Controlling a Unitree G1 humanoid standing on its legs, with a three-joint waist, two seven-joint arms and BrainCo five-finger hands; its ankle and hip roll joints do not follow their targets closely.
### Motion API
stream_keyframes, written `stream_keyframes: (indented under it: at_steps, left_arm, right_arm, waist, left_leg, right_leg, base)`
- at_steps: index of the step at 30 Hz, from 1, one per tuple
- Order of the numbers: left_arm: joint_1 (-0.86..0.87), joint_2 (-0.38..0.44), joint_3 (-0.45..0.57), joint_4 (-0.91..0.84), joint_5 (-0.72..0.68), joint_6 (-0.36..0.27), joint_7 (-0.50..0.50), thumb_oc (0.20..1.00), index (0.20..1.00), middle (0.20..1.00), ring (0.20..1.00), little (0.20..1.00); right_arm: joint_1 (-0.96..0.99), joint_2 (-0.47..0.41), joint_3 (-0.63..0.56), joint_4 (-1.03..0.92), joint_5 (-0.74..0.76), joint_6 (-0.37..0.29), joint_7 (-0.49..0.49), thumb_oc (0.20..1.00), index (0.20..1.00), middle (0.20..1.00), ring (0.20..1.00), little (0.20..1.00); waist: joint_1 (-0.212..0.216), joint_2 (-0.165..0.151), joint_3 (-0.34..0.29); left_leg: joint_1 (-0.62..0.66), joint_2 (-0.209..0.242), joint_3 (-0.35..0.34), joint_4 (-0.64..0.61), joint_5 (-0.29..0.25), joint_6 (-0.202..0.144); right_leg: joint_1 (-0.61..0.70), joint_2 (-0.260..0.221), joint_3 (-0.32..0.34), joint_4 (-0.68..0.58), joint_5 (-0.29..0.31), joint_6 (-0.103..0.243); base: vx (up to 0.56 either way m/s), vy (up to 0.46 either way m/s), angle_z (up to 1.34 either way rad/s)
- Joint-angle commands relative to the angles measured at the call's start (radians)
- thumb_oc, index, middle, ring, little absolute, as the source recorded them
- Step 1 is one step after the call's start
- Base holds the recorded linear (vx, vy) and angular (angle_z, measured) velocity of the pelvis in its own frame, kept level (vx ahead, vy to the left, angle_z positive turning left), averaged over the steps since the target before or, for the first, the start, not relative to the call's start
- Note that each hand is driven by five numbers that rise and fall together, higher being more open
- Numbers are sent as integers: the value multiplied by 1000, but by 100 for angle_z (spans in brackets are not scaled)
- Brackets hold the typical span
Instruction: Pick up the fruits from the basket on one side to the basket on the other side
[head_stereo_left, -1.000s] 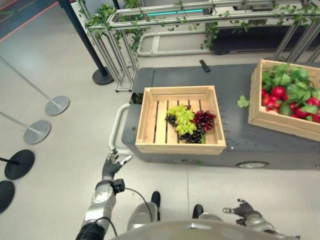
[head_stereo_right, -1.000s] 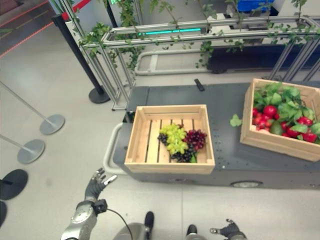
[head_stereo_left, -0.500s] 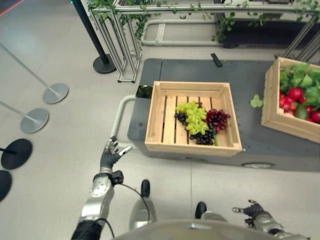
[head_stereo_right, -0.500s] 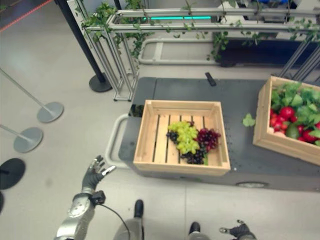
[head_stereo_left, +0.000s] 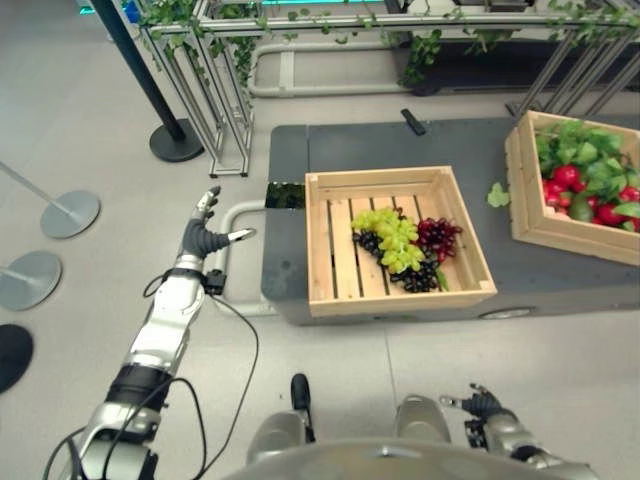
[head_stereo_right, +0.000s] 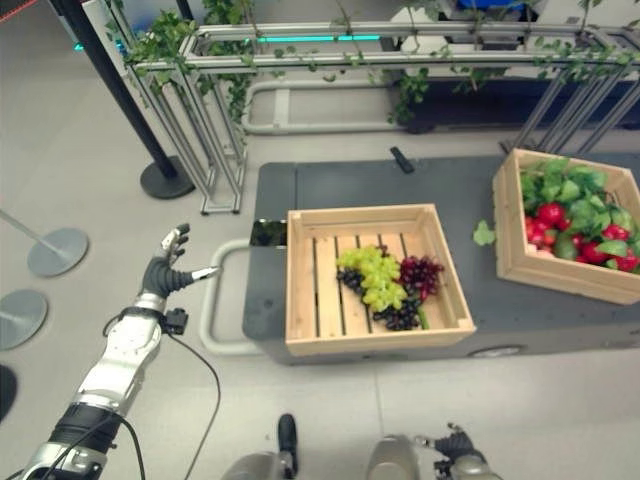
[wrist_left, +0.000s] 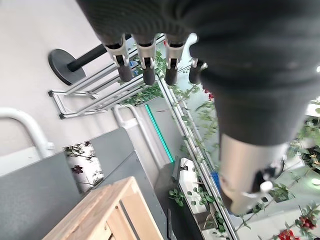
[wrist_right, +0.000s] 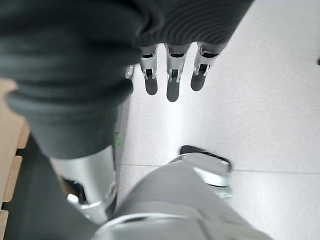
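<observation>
A low dark grey cart (head_stereo_left: 560, 275) is standing on the pale floor ahead of the robot, carrying two wooden crates; the near wooden crate (head_stereo_left: 325, 250) is sitting at about 12 o'clock from the robot, and it is holding a cluster of grapes (head_stereo_left: 403, 250) (green in the middle, dark red toward 3 o'clock, black along the near edge), lying on the slats in the crate's right half; the far crate (head_stereo_left: 522, 195) is sitting well apart at roughly 2 o'clock, and it is brimming with red fruits (head_stereo_left: 566, 178) and green leaves (head_stereo_left: 580, 150); a single green leaf (head_stereo_left: 498, 196) is lying on the cart deck between the two crates; a small black remote-like object (head_stereo_left: 411, 122) is resting on the deck at 12 o'clock beyond the near crate.

The left hand (head_stereo_left: 203, 238) is reaching out at about 10 o'clock, hovering over the floor just beside the cart's white tube handle (head_stereo_left: 228, 262), fingers spread and straight, holding nothing; the right hand (head_stereo_left: 480, 405) is hanging low at 2 o'clock, fingers relaxed and empty.

Behind the cart a metal frame draped in ivy (head_stereo_left: 225, 40) is standing, with a black post (head_stereo_left: 135, 65) at 11 o'clock.
</observation>
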Motion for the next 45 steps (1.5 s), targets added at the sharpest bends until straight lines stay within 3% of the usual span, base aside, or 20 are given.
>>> stream_keyframes:
  at_steps: [1,2,4,7,10,12,13,14,15,17,18,19,20,21,22,23,28,39,45]
  left_arm:
    - [-36,37,33,-56,98,-9,20,1000,1000,1000,1000,1000]
    - [-3,43,55,-75,111,-7,7,1000,1000,1000,1000,1000]
    - [5,43,60,-81,114,-9,9,1000,1000,1000,1000,1000]
    - [13,48,72,-96,95,-11,-3,1000,1000,1000,1000,1000]
    - [6,46,70,-102,97,-12,-8,1000,1000,1000,1000,1000]
    - [1,38,75,-108,83,-16,-7,1000,1000,1000,1000,1000]
    - [-16,32,61,-100,77,-17,-2,1000,1000,1000,1000,1000]
    - [-32,29,53,-90,77,-19,5,1000,1000,1000,1000,1000]
    - [-36,26,51,-88,75,-17,4,1000,1000,1000,1000,1000]
    - [-39,25,48,-84,78,-14,8,1000,1000,1000,1000,1000]
    - [-34,33,38,-78,83,-12,10,1000,1000,1000,1000,1000]
    - [-34,32,37,-77,83,-13,10,1000,1000,1000,1000,1000]
    - [-57,49,18,-66,89,-11,16,1000,1000,1000,1000,1000]
    - [-61,48,17,-63,88,-12,16,1000,1000,1000,1000,1000]
    - [-90,57,3,-48,89,-10,24,1000,1000,1000,1000,1000]
    - [-94,60,0,-30,93,-5,17,1000,1000,1000,1000,1000]
    - [-167,65,-33,7,105,-5,41,1000,1000,1000,1000,1000]
    - [-274,101,-83,86,108,2,82,1000,1000,1000,1000,1000]
    - [-382,170,-152,197,149,27,77,1000,1000,1000,1000,1000]
  right_arm:
    - [7,-7,21,-5,19,-15,6,1000,1000,1000,1000,1000]
    - [9,-7,30,-3,-3,-11,9,1000,1000,1000,1000,1000]
    - [7,-9,31,1,-10,-8,12,1000,1000,1000,1000,1000]
    - [2,-19,35,0,-12,-3,15,1000,1000,1000,1000,1000]
    - [10,-39,39,-15,-15,0,21,1000,1000,1000,1000,1000]
    - [14,-64,40,-31,-23,0,25,1000,1000,1000,1000,1000]
    - [15,-76,39,-36,-23,-2,21,1000,1000,1000,1000,1000]
    - [14,-86,36,-39,-21,-2,18,1000,1000,1000,1000,1000]
    - [13,-89,35,-39,-23,-3,16,1000,1000,1000,1000,1000]
    - [16,-93,28,-30,-21,-1,9,1000,1000,1000,1000,1000]
    - [21,-101,31,-24,-25,-2,7,1000,1000,1000,1000,1000]
    - [22,-101,31,-24,-25,-3,7,1000,1000,1000,1000,1000]
    - [20,-120,30,-28,-24,-7,4,1000,1000,1000,1000,1000]
    - [19,-121,29,-28,-24,-7,5,1000,1000,1000,1000,1000]
    - [23,-133,19,-33,-19,-11,-1,1000,1000,1000,1000,1000]
    - [30,-132,13,-25,-19,-11,-4,1000,1000,1000,1000,1000]
    - [15,-124,12,-46,2,-15,-14,1000,1000,1000,1000,1000]
    - [8,-98,14,-67,31,-24,-33,1000,1000,1000,1000,1000]
    - [6,-109,14,-90,46,-28,-42,1000,1000,1000,1000,1000]
  waist:
    - [9,-35,-2]
    - [10,-36,-18]
    - [11,-37,-23]
    - [7,-30,-36]
    - [-9,-11,-16]
    - [-10,-8,11]
    - [-1,-2,38]
    - [0,-2,51]
    - [-5,-7,52]
    - [-12,-6,46]
    - [2,15,50]
    - [4,15,50]
    - [-7,44,62]
    - [-6,45,64]
    - [-27,51,72]
    - [-48,73,66]
    - [-67,82,76]
    - [-93,70,103]
    - [-107,65,131]
  left_leg:
    - [25,-29,24,44,-139,-40]
    - [46,-13,68,81,-177,-48]
    - [54,-8,82,101,-192,-48]
    - [63,9,122,188,-245,-43]
    - [26,23,135,351,-274,-50]
    - [-64,26,106,572,-219,-96]
    - [-115,6,42,635,-174,-130]
    - [-144,-20,-12,624,-182,-140]
    - [-165,-17,-35,577,-180,-135]
    - [-173,49,-70,453,-181,-132]
    - [-169,106,-151,303,-104,-139]
    - [-160,108,-150,289,-99,-141]
    - [-172,151,-194,184,-19,-163]
    - [-164,154,-193,172,-12,-166]
    - [-189,184,-131,154,19,-181]
    - [-137,184,-79,140,1,-178]
    - [-112,164,-35,53,9,-181]
    - [-141,127,7,23,14,-169]
    - [-176,105,15,30,18,-159]
  right_leg:
    - [-10,1,-209,-143,90,-39]
    - [7,-25,-284,-168,101,-36]
    - [19,-29,-285,-173,106,-32]
    - [53,3,-251,-180,88,-51]
    - [89,30,-211,-213,77,-73]
    - [111,38,-184,-233,67,-100]
    - [118,44,-172,-236,61,-113]
    - [120,48,-163,-239,53,-118]
    - [119,45,-150,-245,53,-113]
    - [129,43,-120,-255,45,-91]
    - [129,65,-74,-247,34,-78]
    - [130,67,-72,-245,32,-79]
    - [142,79,-35,-250,16,-73]
    - [144,82,-35,-250,15,-74]
    - [156,66,-39,-255,8,-67]
    - [153,67,-38,-246,4,-60]
    - [92,61,-2,-272,53,-52]
    - [4,22,26,-309,120,-20]
    - [-44,4,46,-307,142,-10]
  base:
    - [214,-10,-32]
    - [167,-13,-25]
    - [173,-36,-22]
    - [202,-44,-84]
    - [108,-19,-67]
    - [8,-30,-69]
    - [-55,-15,-58]
    - [-72,26,-56]
    - [29,58,-59]
    - [149,150,-46]
    - [153,166,-24]
    - [191,279,-36]
    - [83,130,-64]
    - [94,204,-97]
    - [90,152,-79]
    - [89,159,-36]
    - [-67,118,-24]
    - [-33,50,-12]
    - [-39,33,-11]
